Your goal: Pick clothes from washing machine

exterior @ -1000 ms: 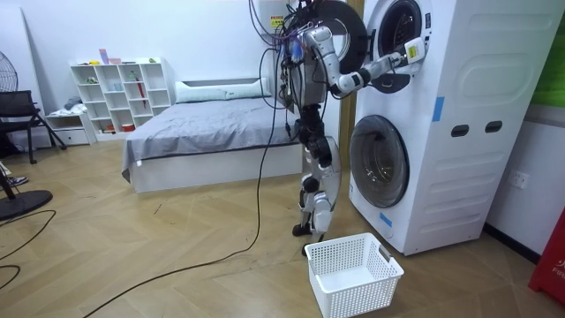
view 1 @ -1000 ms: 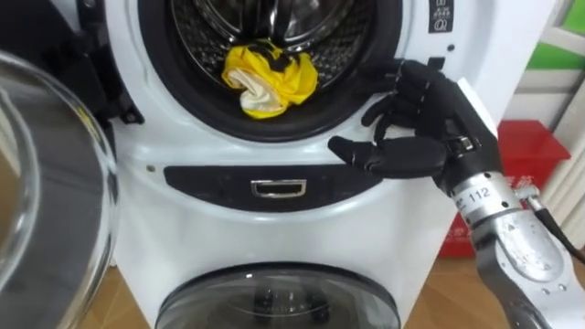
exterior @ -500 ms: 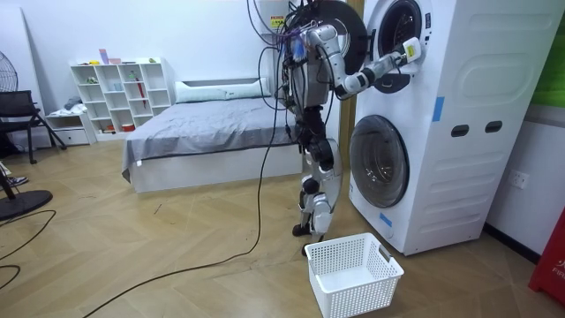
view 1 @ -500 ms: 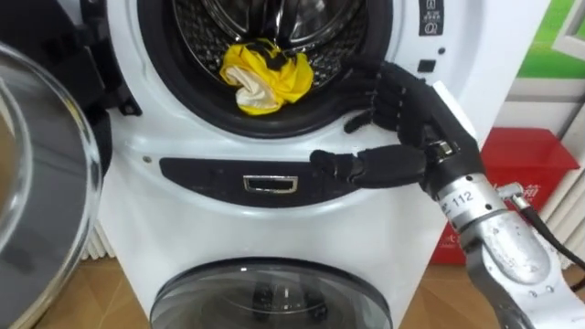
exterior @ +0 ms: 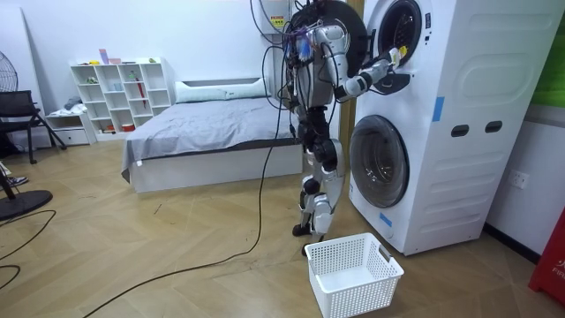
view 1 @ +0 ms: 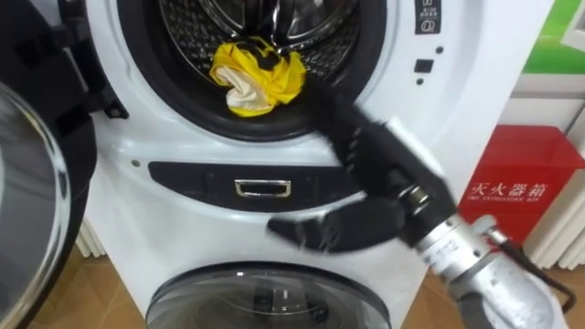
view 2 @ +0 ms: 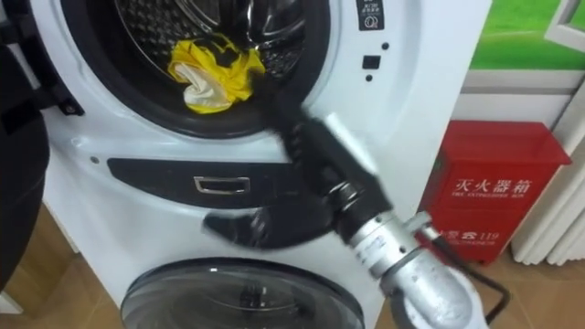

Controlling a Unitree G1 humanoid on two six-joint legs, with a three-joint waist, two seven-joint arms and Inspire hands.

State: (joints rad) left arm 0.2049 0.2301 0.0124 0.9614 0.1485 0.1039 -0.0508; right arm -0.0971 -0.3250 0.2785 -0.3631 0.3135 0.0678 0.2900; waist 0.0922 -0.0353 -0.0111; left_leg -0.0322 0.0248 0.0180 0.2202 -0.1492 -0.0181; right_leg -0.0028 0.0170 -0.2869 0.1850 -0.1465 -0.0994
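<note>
A crumpled yellow cloth (view 1: 258,78) lies at the front of the upper washing machine's drum (view 1: 206,37), just inside the dark door seal. My right hand (view 1: 361,178) comes in from the lower right, open and blurred by motion. Its fingers (view 1: 340,117) point up at the seal's lower right rim, a short way right of the cloth, and its thumb (view 1: 302,230) spreads left over the dark panel. In the room view I stand facing the stacked machines (exterior: 441,124) with that right hand (exterior: 391,60) at the upper opening.
The upper machine's round glass door (view 1: 27,183) hangs open at my left. Below the drum are a dark panel with a metal handle (view 1: 256,188) and the lower machine's shut door (view 1: 274,297). A red box (view 1: 521,183) stands at the right. A white basket (exterior: 353,274) sits on the floor by my feet.
My right hand has swung left and in from the right rim, so its fingers now reach the seal close to the yellow cloth. The eye view has shifted slightly; the cloth has not moved.
</note>
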